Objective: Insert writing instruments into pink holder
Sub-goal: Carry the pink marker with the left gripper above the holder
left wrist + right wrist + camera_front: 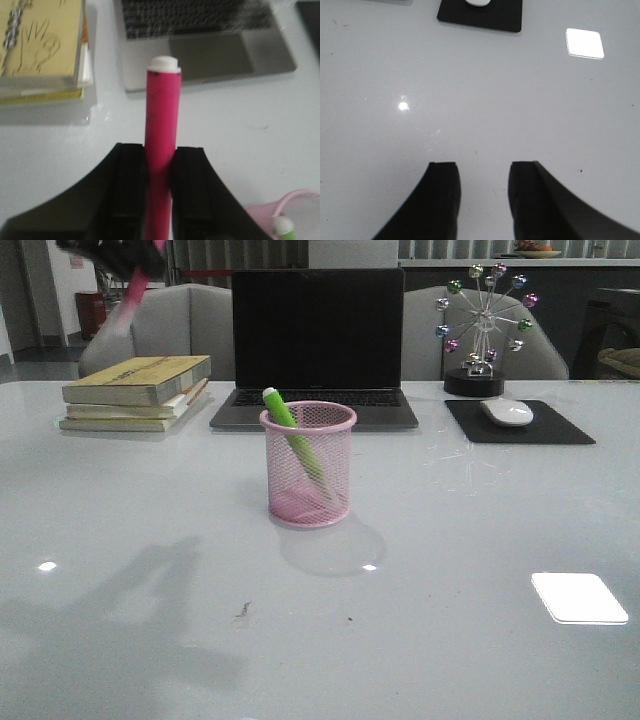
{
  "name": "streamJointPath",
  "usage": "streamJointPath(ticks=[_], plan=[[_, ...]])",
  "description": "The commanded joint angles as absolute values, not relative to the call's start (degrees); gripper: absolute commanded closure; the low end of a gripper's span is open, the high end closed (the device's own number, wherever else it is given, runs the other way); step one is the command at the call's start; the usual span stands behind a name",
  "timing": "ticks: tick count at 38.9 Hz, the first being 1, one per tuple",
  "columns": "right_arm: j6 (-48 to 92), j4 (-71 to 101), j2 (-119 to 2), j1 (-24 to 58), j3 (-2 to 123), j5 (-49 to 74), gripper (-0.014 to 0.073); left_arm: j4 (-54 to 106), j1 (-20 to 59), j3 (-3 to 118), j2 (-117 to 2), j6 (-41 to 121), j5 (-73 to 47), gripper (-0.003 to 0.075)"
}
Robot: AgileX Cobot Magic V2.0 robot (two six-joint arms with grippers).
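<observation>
Glossy white table [150,640] with pink cup [308,465] mid-surface holding green marker [292,435]; left tool [160,200] clamped on pink marker [162,145], right tool [484,195] apart, empty; risks clipping rim, tipping cup.

We see the left gripper [160,192] raised high at the far left, blurred in the front view; its two black fingers [127,190] are clamped on the pink highlighter [161,145]. The right gripper [484,195] hangs above the table, its jaws parted with nothing between them.
</observation>
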State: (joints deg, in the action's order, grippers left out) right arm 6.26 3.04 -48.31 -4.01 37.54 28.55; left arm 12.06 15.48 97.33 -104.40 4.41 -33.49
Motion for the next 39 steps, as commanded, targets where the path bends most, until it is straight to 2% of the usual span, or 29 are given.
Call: streamJointPath(ticks=[1, 12, 28, 39], plan=[[6.6, 3.1, -47.6, -4.4, 39.2, 25.2, 0.0221, 13.5, 18.4, 99.1, -99.6, 4.4, -24.0, 0.0628], [6.6, 3.1, -47.6, -4.4, 39.2, 25.4, 0.0221, 17.9, 26.6, 92.9, -99.2, 4.4, -4.6, 0.0628], [6.6, 3.1, -47.6, -4.4, 39.2, 26.0, 0.0221, 25.0, 36.7, 73.0, -99.3, 2.0, 31.2, 0.0628], [6.6, 3.1, -47.7, -4.4, 39.2, 26.3, 0.0221, 24.5, 37.1, 68.4, -104.6, -8.3, 35.3, 0.0628]])
